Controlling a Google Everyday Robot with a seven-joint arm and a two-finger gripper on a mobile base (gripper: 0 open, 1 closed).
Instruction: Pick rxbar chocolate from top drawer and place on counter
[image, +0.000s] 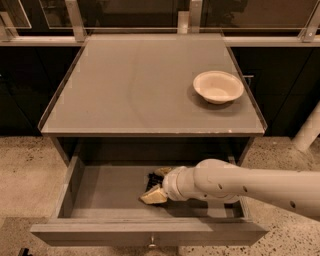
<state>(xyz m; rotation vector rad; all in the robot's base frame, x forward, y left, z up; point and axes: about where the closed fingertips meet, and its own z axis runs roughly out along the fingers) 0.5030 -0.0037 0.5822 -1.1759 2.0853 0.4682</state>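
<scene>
Chocolate bar (150, 179): lies on the bottom of the open top drawer (100, 192), about midway across, toward the back

Long axis: seems to run roughly front to back, leaning a little sideways; which end points where cannot be made out

Look: a small dark wrapper with faint pale marks; no lettering can be read

Hidden: only a narrow dark strip of the bar shows; the rest is covered by the gripper (152, 186) and its wrist

Gripper: down inside the drawer, reaching in from the right; its two pale fingers (152, 196) are spread, one behind the bar and one in front, with the bar between them; whether they touch it cannot be told

Arm (250, 185): thick and white, crossing the drawer's right half; cut off at the right edge

Drawer: pulled well out, grey-brown; a small metal knob (151, 245) at front centre

Counter (135, 90): flat grey top directly above the drawer; a pale bowl (218, 86) stands near its right edge, well apart from the bar
</scene>
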